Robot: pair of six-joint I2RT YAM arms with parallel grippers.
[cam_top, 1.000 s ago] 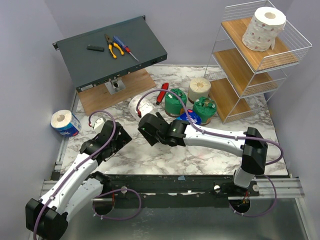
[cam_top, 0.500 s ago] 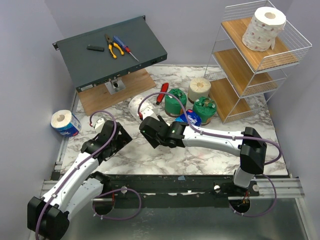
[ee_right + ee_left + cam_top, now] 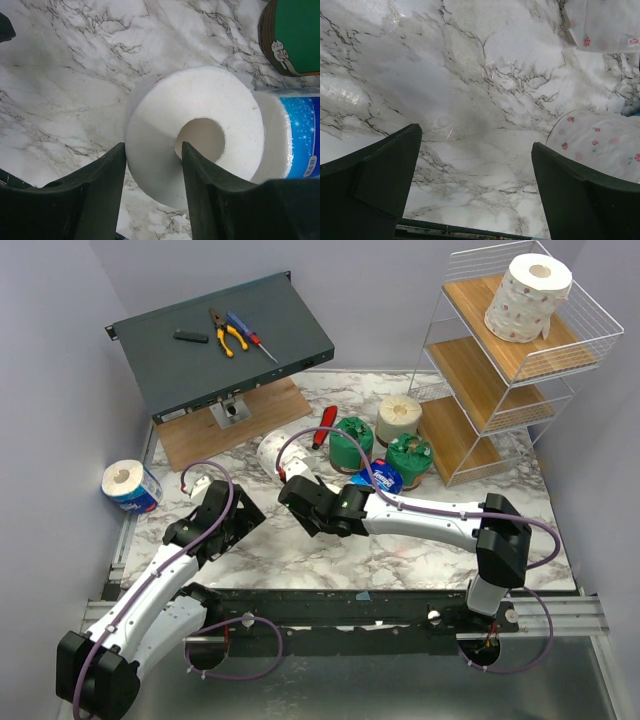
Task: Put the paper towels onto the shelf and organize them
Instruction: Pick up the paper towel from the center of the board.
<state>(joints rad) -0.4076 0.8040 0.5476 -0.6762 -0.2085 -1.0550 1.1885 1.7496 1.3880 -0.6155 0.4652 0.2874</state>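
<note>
Over on the left, left fingers (image 3: 380,170) hang wide above the counter (image 3: 485,60). Right fingers (image 3: 100,190) straddle the white roll (image 3: 165,115), axis pointing up: one outside, one at the core hole. Can't tell if it's pinched yet. Shelf (image 3: 470,360) sits well off right.

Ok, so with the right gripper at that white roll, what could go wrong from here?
The right gripper straddles only one wall of the white roll, with one finger at the core, so the soft paper may squash or slip out. The blue-wrapped roll lies right beside it, seemingly touching, and could get dragged along on the lift.
</note>
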